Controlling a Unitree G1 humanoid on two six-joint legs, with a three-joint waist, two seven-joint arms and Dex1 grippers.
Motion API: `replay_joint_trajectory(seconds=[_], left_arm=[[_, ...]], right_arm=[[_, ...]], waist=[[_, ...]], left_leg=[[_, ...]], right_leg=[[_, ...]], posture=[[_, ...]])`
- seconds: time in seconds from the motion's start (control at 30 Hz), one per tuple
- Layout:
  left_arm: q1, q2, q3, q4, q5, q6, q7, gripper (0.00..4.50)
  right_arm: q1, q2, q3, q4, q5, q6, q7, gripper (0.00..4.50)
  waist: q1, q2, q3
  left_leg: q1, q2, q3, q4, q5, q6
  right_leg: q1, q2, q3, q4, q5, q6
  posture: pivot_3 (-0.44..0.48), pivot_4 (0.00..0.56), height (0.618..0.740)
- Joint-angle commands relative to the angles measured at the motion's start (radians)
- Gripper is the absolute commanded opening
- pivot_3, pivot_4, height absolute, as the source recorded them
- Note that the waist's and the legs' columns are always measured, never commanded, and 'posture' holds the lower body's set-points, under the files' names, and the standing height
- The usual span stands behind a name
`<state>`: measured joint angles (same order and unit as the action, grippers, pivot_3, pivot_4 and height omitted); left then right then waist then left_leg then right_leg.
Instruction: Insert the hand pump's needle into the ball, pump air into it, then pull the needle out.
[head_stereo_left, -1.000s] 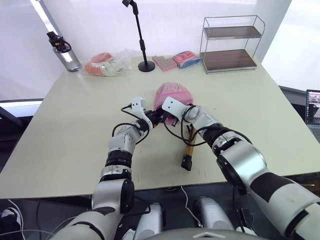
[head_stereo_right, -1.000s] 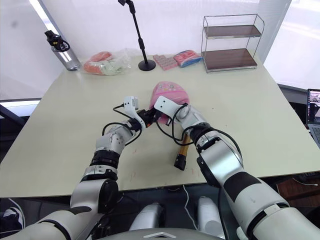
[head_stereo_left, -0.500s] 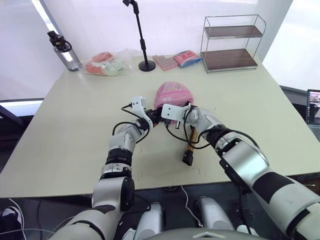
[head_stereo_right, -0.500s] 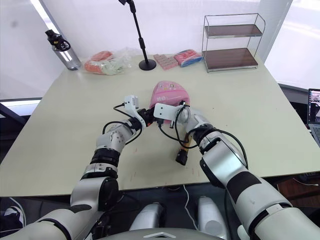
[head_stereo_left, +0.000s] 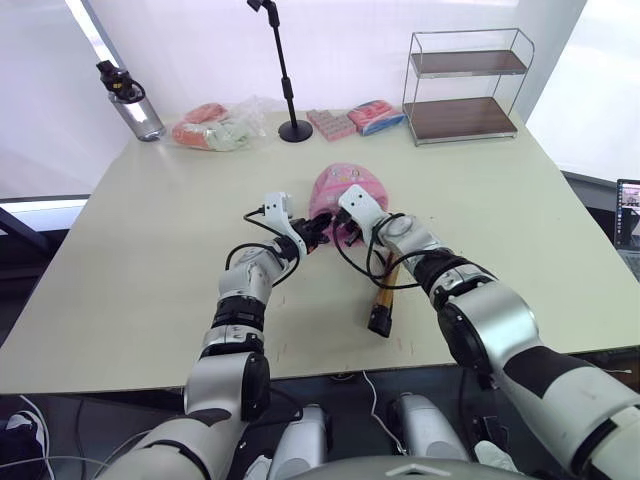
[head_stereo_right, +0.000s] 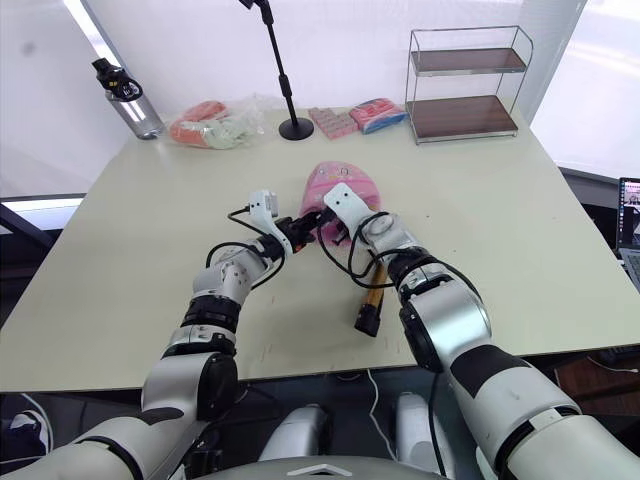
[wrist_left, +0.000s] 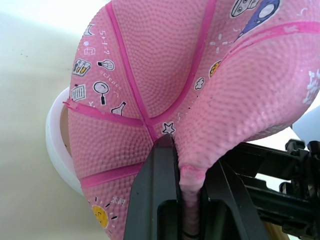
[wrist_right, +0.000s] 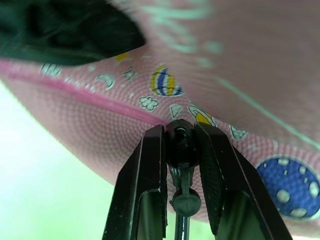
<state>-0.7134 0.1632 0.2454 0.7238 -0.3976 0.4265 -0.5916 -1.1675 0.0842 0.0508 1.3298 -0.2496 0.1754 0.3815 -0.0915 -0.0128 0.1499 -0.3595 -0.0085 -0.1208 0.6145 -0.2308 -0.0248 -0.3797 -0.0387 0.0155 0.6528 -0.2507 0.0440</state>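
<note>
Out in the middle of the tabletop (head_stereo_left: 120, 260) sits the ball (head_stereo_left: 345, 190), pink, saggy and creased, with both arms meeting at its near side. The left tool (wrist_left: 182, 200) is clenched on a pinched fold of the ball's skin, which bulges up between its two black fingers. The right tool (wrist_right: 181, 150) is clamped on the black fitting at the end of the hose (head_stereo_left: 375, 275), pressed right against the pink rubber; the needle itself is hidden behind the fitting, so I can't say whether it is in the valve or only butted against the surface.

The hand pump (head_stereo_left: 386, 292) lies on the tabletop just near and right of the ball, under the right forearm, its hose looping up to the fitting.

What worries me is how soft that ball is. With so little air in it, a push on the fitting may simply dent the skin, and the pin could skate off the valve or bend. The left tool grips only a thin fold, which might slip free and let the ball roll to the far side. The hose loop also looks apt to drag the pump about if the right arm swings.
</note>
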Motion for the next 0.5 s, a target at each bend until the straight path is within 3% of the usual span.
replay_joint_trajectory(seconds=[0.03, 0.5], left_arm=[[0.021, -0.014, -0.022, 0.063, 0.011, 0.046, -0.007, 0.0], [-0.005, -0.009, -0.019, 0.106, 0.017, 0.028, -0.013, 0.0]], right_arm=[[0.027, -0.007, -0.043, 0.047, 0.03, 0.11, -0.041, 0.4], [0.014, -0.025, 0.041, 0.042, -0.041, 0.063, 0.02, 0.4]], waist=[[0.001, 0.0, 0.0], [0.006, 0.0, 0.0]], left_leg=[[0.0, 0.0, 0.0, 0.0, 0.0, 0.0], [-0.001, -0.002, 0.0, 0.0, 0.0, 0.0]], right_leg=[[0.0, 0.0, 0.0, 0.0, 0.0, 0.0], [0.0, -0.001, 0.0, -0.001, 0.0, 0.0]], posture=[[0.0, 0.15, 0.731], [0.0, 0.15, 0.731]])
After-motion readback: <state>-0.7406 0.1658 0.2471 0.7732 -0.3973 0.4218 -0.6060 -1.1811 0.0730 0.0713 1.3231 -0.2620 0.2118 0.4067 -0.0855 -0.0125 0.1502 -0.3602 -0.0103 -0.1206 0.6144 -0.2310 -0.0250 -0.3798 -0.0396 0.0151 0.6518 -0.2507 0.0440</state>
